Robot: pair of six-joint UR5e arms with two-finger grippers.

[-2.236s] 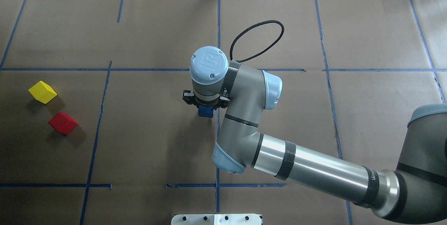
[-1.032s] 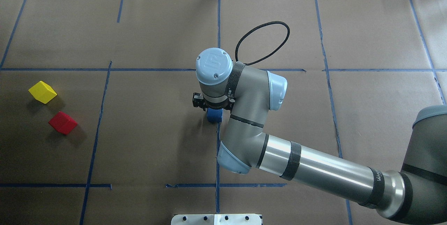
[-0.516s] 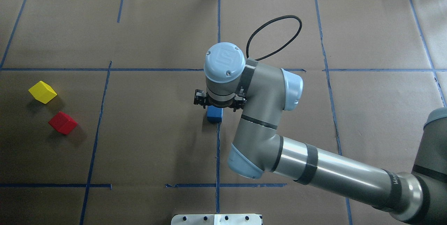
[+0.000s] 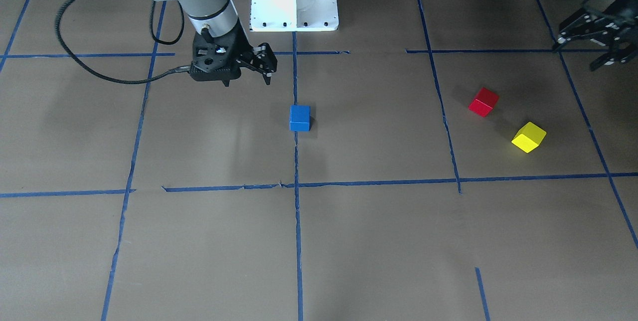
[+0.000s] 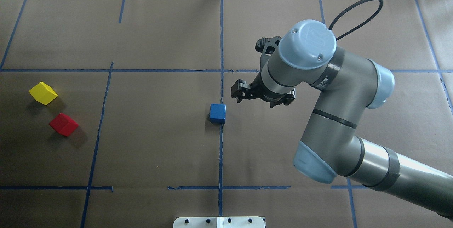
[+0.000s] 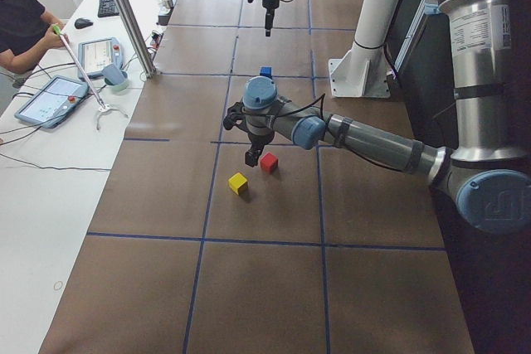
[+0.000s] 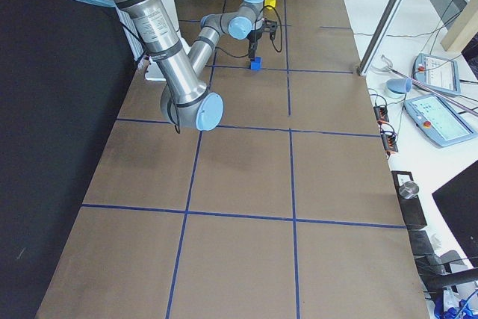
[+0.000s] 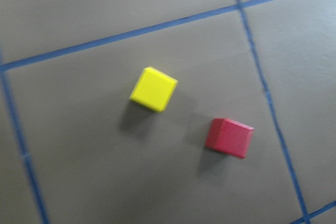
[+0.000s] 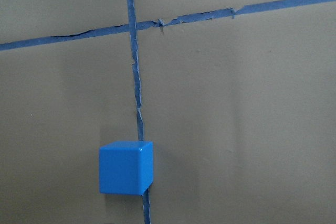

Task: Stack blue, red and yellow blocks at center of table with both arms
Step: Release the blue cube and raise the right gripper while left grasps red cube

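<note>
Blue cube block (image 4: 299, 117) sat alone at worktop (image 4: 379, 241) centre. Your right hand (image 4: 247, 80) gaped empty, left hand (image 4: 580, 52) likewise. Risk: red cube block (image 4: 483, 101) lay skewed; misaligned pinch could slip.

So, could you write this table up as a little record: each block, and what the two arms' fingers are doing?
blue block: alone at the centre, on a tape line, nothing on it
red block: on the robot's left side, beside the yellow, not touching
yellow block: same side, unstacked
right fingers: open, empty, in the air beside the blue block
left fingers: open, empty, in the air near the red block
</note>
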